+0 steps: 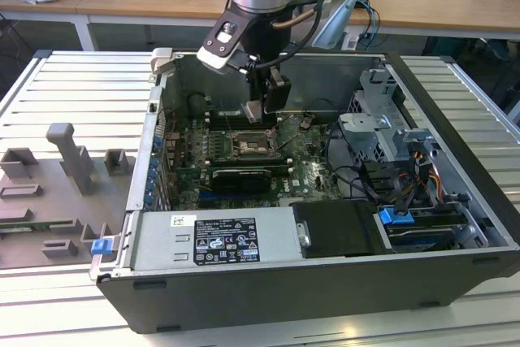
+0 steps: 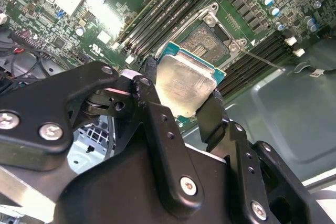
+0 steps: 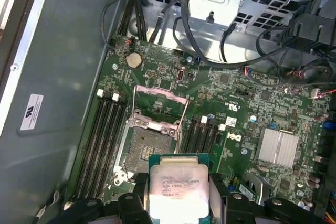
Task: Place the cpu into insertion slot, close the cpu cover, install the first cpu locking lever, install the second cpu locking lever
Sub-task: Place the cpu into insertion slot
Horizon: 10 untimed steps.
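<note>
My gripper is shut on the cpu, a pale silvery square chip pinched by its edges between the two black fingers. The chip hangs over the motherboard, just short of the insertion slot. The first wrist view has the cpu near the slot, whose dark pin field lies bare. The cpu cover stands flipped up off the slot. A thin lever rod sticks out beside the socket. From the exterior view, the gripper hovers above the slot inside the open case.
Long black memory slots flank the socket on both sides. A ribbed heatsink, a drive cage with loose cables and the power supply crowd the case. A grey fixture plate lies at the exterior view's left.
</note>
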### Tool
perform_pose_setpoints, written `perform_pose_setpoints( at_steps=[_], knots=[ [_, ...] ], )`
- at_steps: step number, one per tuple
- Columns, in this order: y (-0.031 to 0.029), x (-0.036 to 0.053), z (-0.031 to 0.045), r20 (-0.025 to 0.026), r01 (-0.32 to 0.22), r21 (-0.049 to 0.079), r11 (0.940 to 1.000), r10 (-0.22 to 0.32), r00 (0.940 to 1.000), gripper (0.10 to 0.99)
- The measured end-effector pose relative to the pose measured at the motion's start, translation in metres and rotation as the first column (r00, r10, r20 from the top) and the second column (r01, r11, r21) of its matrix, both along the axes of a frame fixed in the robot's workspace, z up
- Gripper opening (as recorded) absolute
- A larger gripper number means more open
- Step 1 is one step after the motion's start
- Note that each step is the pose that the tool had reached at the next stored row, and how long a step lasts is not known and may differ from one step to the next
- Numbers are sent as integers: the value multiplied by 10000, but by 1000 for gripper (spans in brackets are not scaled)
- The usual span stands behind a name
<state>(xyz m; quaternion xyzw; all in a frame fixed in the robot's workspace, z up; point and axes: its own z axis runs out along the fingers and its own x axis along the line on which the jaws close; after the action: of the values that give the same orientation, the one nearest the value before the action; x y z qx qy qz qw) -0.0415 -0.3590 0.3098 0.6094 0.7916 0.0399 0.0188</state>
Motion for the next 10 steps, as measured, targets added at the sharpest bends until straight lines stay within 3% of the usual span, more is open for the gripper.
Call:
perform_pose_setpoints(
  at_steps=[4, 7, 10],
  knots=[
    [1, 0, -25, 0, 538, -7, 9986, -538, 9986, 541],
    [1, 0, -45, 0, 1134, -7, 9935, -1134, 9935, 541],
    [1, 0, -62, 0, 1339, -7, 9910, -1339, 9910, 541]
  ],
)
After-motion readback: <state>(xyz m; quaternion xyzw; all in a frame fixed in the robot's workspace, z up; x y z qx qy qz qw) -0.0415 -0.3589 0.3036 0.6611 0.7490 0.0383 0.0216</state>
